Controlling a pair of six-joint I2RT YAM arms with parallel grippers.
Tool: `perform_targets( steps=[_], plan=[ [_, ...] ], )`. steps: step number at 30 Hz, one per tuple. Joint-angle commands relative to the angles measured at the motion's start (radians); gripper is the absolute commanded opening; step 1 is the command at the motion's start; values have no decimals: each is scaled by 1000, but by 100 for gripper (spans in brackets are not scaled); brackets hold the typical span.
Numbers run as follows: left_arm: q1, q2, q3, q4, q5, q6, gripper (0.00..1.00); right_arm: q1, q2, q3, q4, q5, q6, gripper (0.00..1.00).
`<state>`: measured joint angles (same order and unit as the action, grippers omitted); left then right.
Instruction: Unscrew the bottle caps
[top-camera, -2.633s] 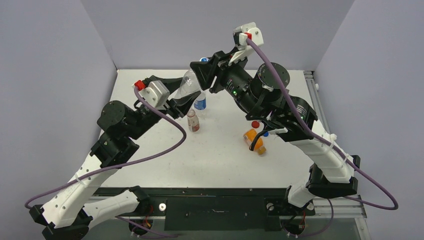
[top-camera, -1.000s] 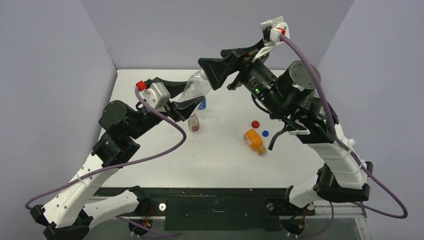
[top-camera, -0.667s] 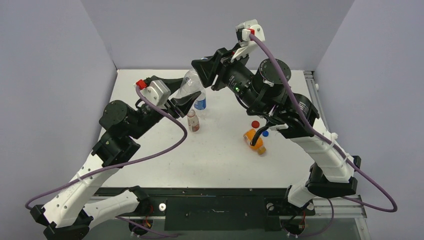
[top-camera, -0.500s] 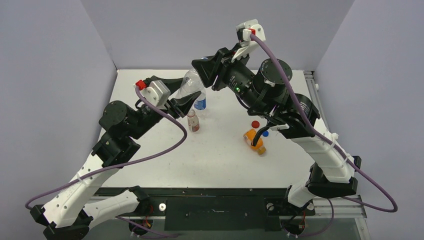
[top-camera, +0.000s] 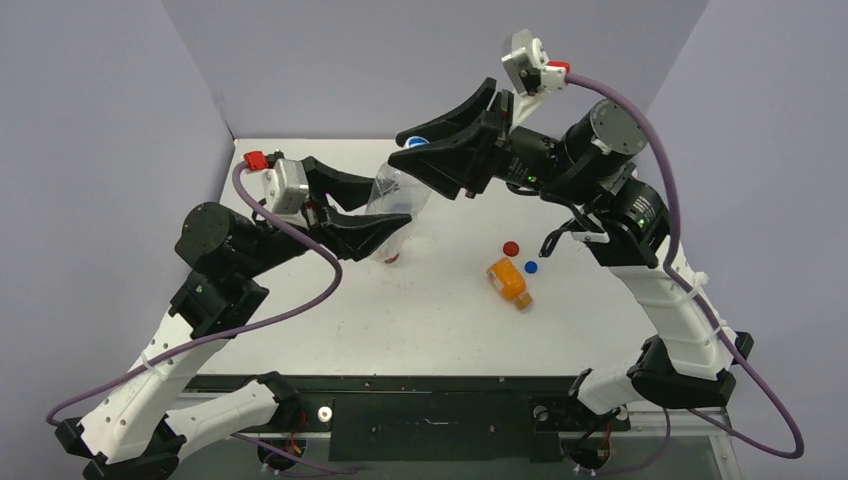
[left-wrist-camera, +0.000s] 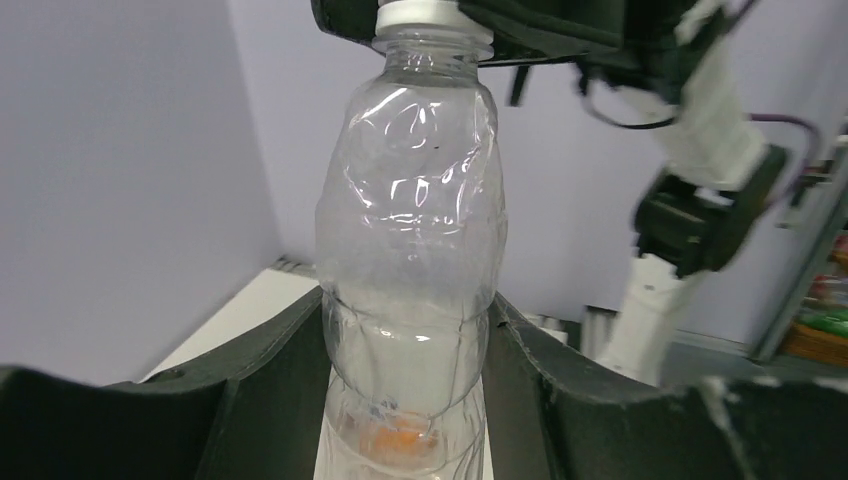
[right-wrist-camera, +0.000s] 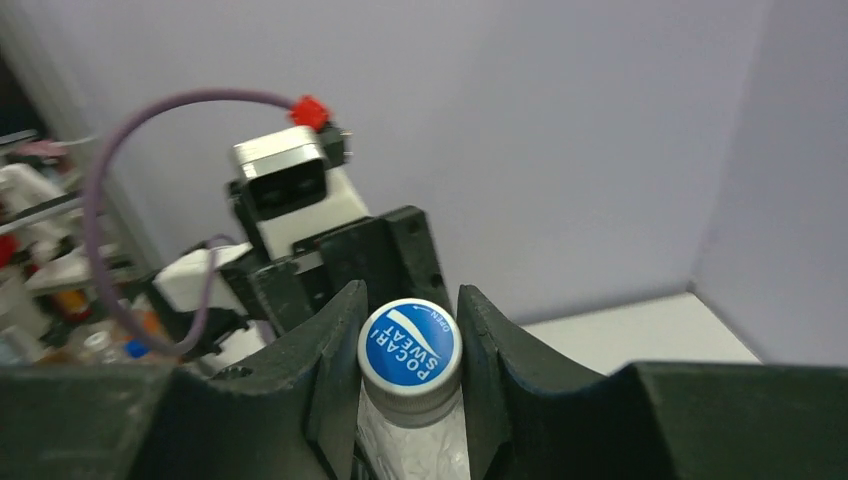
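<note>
As it sits now, cap (right-wrist-camera: 409, 345): blue-topped, on the neck, right gripper (top-camera: 410, 148) jaws clamped round it.
Bottle (left-wrist-camera: 410, 250): clear, crumpled, seemingly lifted off the surface (top-camera: 440, 300) (base hidden), left gripper (left-wrist-camera: 405, 385) jaws squeezing its lower body.
Risk, bottle: soft wall may buckle or spin in the left grip under torque.
Risk, cap: jaws could skid round it.

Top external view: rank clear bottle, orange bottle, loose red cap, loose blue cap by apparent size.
1. Clear plastic bottle, though raised nearer the camera
2. Squat orange plastic bottle
3. Round red plastic cap
4. Round blue plastic cap, barely smaller
</note>
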<state>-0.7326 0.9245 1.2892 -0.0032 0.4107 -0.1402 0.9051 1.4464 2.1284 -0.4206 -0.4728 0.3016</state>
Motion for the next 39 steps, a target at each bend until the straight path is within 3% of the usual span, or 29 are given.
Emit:
perform_targets(
  steps=[1,5,9,11,12,13,15,17,21,25,28,32,39],
  plan=[
    [-5,11,92,5,371,-222,1,-12,-54,-25,368,-507,167,0],
    [-7,26,133,-26,452,-299,0,-12,-78,-133,645,-614,356,0],
    [-5,33,144,-35,469,-305,0,-16,-67,-112,651,-651,386,0],
    [-7,34,143,-36,458,-296,0,-30,-60,-77,572,-636,345,3],
    [-6,33,141,-37,438,-290,0,-39,-61,-64,443,-572,309,12],
    [-4,32,138,-38,423,-276,0,-51,-65,-33,368,-518,211,45],
    [-1,27,127,-42,357,-245,0,-45,-86,6,163,-214,65,76],
    [0,20,115,-46,264,-202,0,-21,-115,7,69,19,-12,81],
    [-1,18,97,-55,81,-114,0,84,-144,-11,3,388,-104,82],
    [-2,24,91,-57,-84,-31,0,191,-55,86,-106,639,-150,83],
    [-2,28,85,-59,-167,22,1,215,21,197,-202,714,-148,78],
    [-2,25,70,-54,-199,70,1,217,63,212,-203,773,-118,66],
    [-2,22,57,-59,-214,106,0,217,73,203,-146,717,-88,53]
  ],
)
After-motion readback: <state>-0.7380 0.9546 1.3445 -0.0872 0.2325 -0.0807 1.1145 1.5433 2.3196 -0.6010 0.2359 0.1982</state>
